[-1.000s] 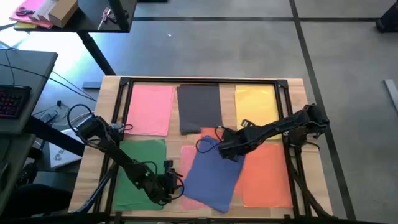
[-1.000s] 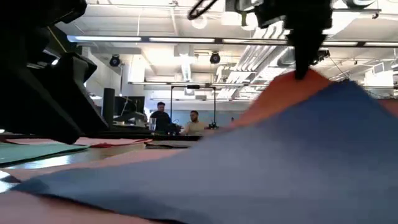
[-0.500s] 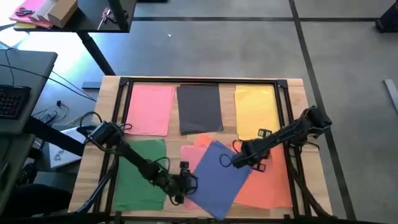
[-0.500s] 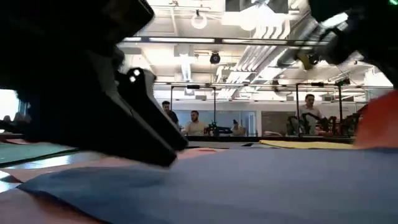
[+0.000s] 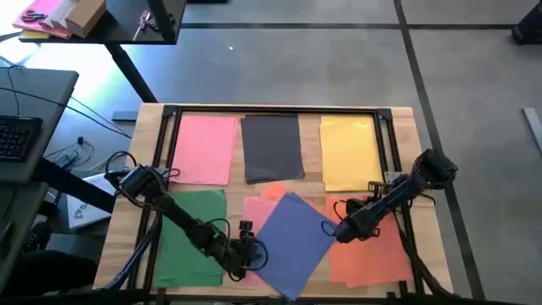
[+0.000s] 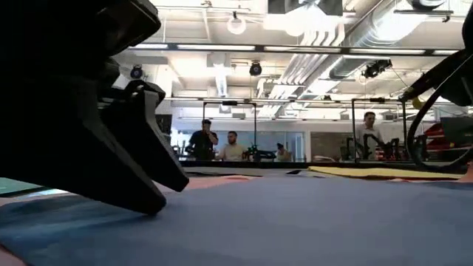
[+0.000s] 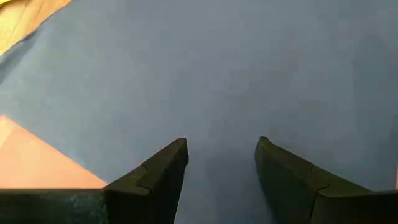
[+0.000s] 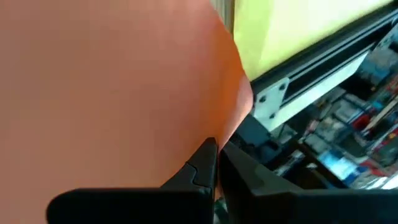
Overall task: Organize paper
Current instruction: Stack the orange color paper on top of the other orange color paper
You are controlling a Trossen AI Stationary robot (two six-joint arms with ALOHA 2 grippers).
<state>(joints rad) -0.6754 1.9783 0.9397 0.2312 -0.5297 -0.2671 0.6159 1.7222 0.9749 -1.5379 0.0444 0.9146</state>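
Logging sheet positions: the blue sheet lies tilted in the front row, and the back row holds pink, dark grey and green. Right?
Not quite. The back row is pink, dark grey and yellow, as the high view shows; the green sheet is in front. The blue sheet does lie tilted there.

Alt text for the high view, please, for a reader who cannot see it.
Two dark arms work over coloured paper sheets on a wooden table: the left gripper at a skewed blue sheet, the right gripper on an orange sheet. Pink, dark grey and yellow sheets line the far side.
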